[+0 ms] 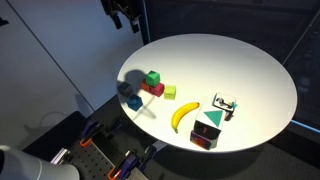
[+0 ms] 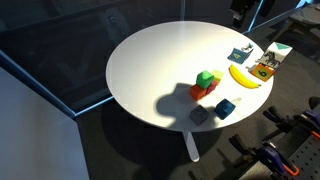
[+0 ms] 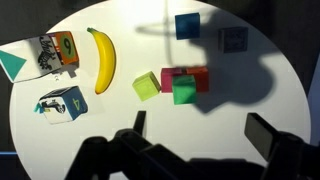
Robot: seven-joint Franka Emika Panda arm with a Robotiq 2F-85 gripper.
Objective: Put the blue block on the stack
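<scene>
Fingers [image 3: 265, 135] fill the bottom of the wrist view, spread wide with nothing between them; gripper [image 3: 200, 140] hangs high over the table. Blue block [image 3: 186, 25] sits well beyond the fingertips, past the stack [image 3: 185, 88], which lies straight ahead between them. Risks, my guess: a finger clips the grey cube [image 3: 233, 40] near the block on descent; an off-centre release knocks green off red. Card [image 3: 58, 50] outside the fingers carries print, large enough to read.

Open table [image 3: 110, 115] surrounds the blue block [image 3: 186, 25], though the grey cube [image 3: 233, 40] seems fairly near.
</scene>
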